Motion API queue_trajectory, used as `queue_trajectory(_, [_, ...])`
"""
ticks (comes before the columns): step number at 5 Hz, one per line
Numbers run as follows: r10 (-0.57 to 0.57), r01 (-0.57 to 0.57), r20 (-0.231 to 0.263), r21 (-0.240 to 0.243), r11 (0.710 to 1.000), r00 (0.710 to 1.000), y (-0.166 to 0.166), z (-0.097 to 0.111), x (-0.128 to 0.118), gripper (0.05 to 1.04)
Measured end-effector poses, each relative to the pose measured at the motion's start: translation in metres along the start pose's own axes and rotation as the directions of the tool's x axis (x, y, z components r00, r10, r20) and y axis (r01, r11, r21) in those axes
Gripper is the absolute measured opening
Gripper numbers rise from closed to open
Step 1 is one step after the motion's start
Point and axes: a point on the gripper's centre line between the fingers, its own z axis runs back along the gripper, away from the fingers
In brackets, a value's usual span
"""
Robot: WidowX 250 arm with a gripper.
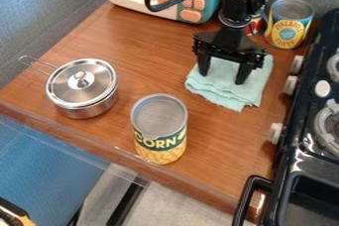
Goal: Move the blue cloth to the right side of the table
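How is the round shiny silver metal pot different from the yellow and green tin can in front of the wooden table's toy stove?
The round silver metal pot is low and wide, but the yellow and green tin can is taller and narrower. The pot has a wire handle; the can has none. The pot is plain and shiny, while the can wears a colourful label. Both are round and stand upright.

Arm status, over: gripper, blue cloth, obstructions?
Gripper open over blue cloth. Cloth rumpled, right part of table. Corn can nearby, not touching; stove knobs close on right.
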Motion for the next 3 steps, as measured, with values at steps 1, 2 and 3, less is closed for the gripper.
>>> queue_trajectory(1, [0.014, -0.014, -0.025, -0.022, 1.000, 1.000, -0.003, 0.003, 0.000, 0.998])
queue_trajectory(2, [0.021, -0.023, -0.049, -0.050, 0.998, 0.999, -0.003, 0.014, 0.003, 0.999])
queue_trajectory(3, [0.010, -0.010, 0.005, -0.077, 0.997, 1.000, 0.006, 0.048, 0.013, 0.999])
